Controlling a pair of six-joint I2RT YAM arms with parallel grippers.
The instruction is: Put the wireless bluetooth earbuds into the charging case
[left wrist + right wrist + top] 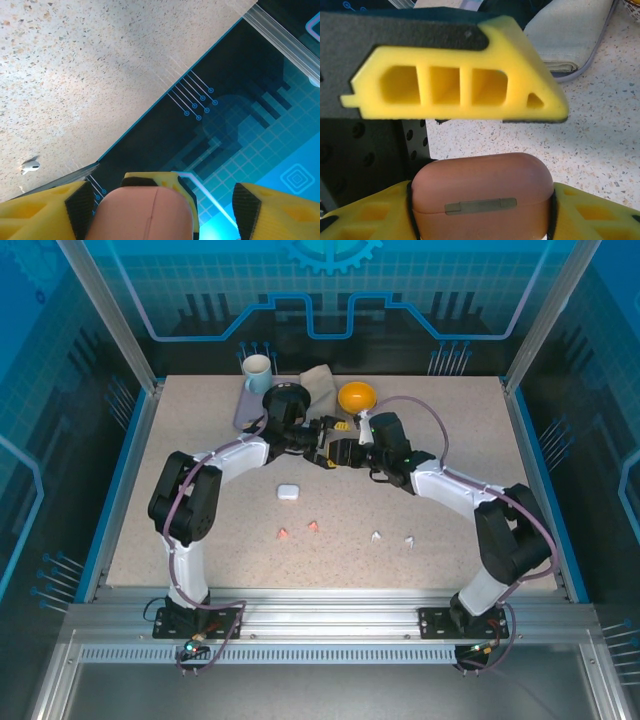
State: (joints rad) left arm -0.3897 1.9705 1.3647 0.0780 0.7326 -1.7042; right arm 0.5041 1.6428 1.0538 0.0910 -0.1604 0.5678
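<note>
A salmon-pink charging case, lid down and hinge toward the camera, sits between the yellow fingers of my right gripper, which is shut on it. Above the table's back middle, my left gripper meets my right gripper. In the left wrist view the pink case lies between the jaws of my left gripper; the left pad is beside it and a gap remains at the right finger. Two pink earbuds and two white earbuds lie on the table.
A white case rests mid-table, nearer than the grippers. At the back stand a mug, a folded cloth on a purple mat, and an orange bowl. One white earbud lies near the table edge.
</note>
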